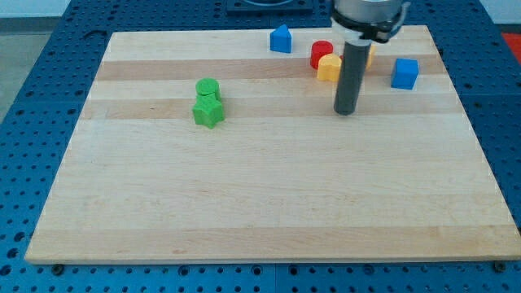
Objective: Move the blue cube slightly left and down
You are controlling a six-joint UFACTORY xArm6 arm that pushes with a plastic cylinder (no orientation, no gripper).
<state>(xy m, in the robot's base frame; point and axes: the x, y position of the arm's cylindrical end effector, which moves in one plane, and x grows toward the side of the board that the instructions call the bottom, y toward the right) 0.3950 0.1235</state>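
Observation:
The blue cube (404,73) sits on the wooden board (269,195) near the view's top right. My tip (346,111) rests on the board to the left of and below the cube, clear of it by a wide gap. A yellow block (329,68) and a red cylinder (321,53) lie just above and left of my tip, not touching it. The rod partly hides another yellow or orange block (369,55) behind it.
A blue house-shaped block (281,39) sits at the view's top centre. A green cylinder (207,87) and a green star-like block (208,111) touch each other at the view's left. The board's right edge runs close to the blue cube.

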